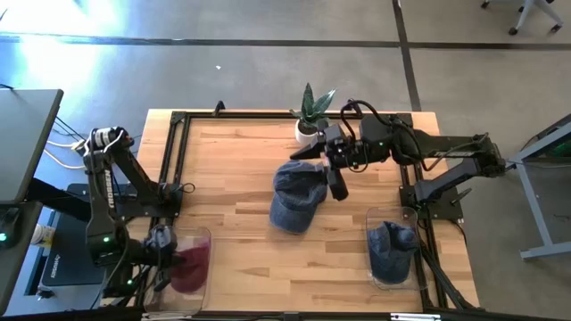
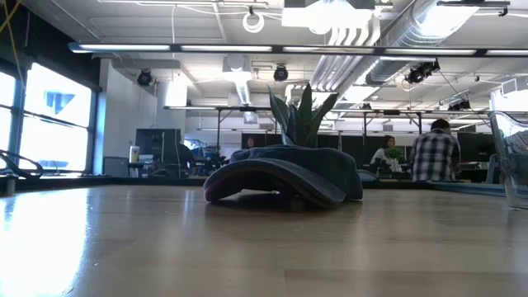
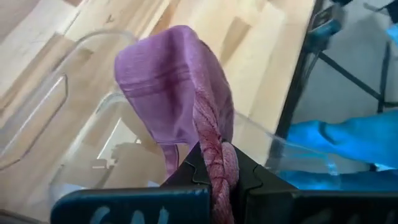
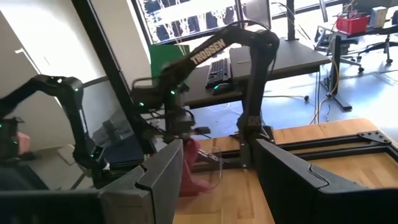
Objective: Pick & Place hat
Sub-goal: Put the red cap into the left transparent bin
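A blue denim hat (image 1: 298,198) lies brim-down on the middle of the table, also seen in the low view (image 2: 285,172). My right gripper (image 1: 336,176) hovers open beside the hat's right side, pointing level toward the table's left, and touches nothing; its fingers (image 4: 163,180) frame the right wrist view. My left gripper (image 1: 163,241) is at the near left corner, shut on a purple hat (image 3: 171,93) over a clear container (image 1: 207,235). A second blue hat (image 1: 393,247) sits inside a clear container (image 1: 390,214) at the near right. My left gripper pinches a bunched fold of the purple hat's fabric (image 3: 219,158) between its two fingers, coming from above. The rest of the hat (image 4: 189,167) hangs below the fingers into the clear container (image 3: 93,74); whether it rests on the container's bottom, I cannot tell.
A potted plant (image 1: 311,114) stands at the table's far edge, just behind the denim hat and next to my right arm. A black frame (image 1: 174,152) runs along the table's left, far and right sides. Bare wood (image 1: 232,178) lies between the two arms.
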Tool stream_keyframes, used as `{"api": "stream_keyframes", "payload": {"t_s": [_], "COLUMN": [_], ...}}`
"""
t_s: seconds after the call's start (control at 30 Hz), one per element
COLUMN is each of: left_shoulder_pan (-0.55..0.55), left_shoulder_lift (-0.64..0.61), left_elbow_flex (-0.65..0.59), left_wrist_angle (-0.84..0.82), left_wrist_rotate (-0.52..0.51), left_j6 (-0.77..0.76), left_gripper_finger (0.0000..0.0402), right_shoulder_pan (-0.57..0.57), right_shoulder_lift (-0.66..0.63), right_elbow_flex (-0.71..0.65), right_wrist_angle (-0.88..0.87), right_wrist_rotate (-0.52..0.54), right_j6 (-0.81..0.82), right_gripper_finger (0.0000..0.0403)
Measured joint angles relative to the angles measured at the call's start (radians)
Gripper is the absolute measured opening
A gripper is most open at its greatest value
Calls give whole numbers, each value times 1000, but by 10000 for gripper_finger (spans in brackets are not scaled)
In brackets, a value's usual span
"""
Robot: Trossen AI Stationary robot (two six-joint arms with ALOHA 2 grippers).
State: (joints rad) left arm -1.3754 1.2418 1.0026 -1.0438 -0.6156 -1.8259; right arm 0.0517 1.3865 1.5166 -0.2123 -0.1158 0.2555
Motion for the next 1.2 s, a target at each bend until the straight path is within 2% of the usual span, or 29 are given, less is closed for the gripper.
{"api": "stream_keyframes", "payload": {"t_s": [0.13, 0.27, 0.37, 0.5, 0.67, 0.83, 0.93, 1.07, 1.2], "left_shoulder_pan": [0, 1, -6, -6, 12, 21, 21, 21, 21], "left_shoulder_lift": [-23, -27, -31, -31, -31, -40, -40, -44, -94], "left_elbow_flex": [-79, -87, -85, -87, -87, -87, -87, -87, -69], "left_wrist_angle": [134, 292, 381, 229, -23, -127, -118, -91, -76], "left_wrist_rotate": [15, 53, 87, 82, 82, 108, 125, 173, 262], "left_j6": [18, 26, 96, 95, -52, -72, -73, -117, -122], "left_gripper_finger": [1, 1, 1, 1, 1, 7, 34, 92, 147], "right_shoulder_pan": [1, 0, 0, -6, -7, -6, -5, -5, -5], "right_shoulder_lift": [0, 0, 0, 0, 0, 0, 0, 0, 0], "right_elbow_flex": [0, 0, 0, 0, 0, 0, 0, 0, 0], "right_wrist_angle": [0, 0, 0, 0, 0, 0, 0, 0, 0], "right_wrist_rotate": [-1, 0, 0, 17, 22, 8, -2, -3, -3], "right_j6": [6, 15, 9, 0, 3, 33, 34, 34, 33], "right_gripper_finger": [193, 193, 193, 193, 193, 193, 193, 193, 193]}}
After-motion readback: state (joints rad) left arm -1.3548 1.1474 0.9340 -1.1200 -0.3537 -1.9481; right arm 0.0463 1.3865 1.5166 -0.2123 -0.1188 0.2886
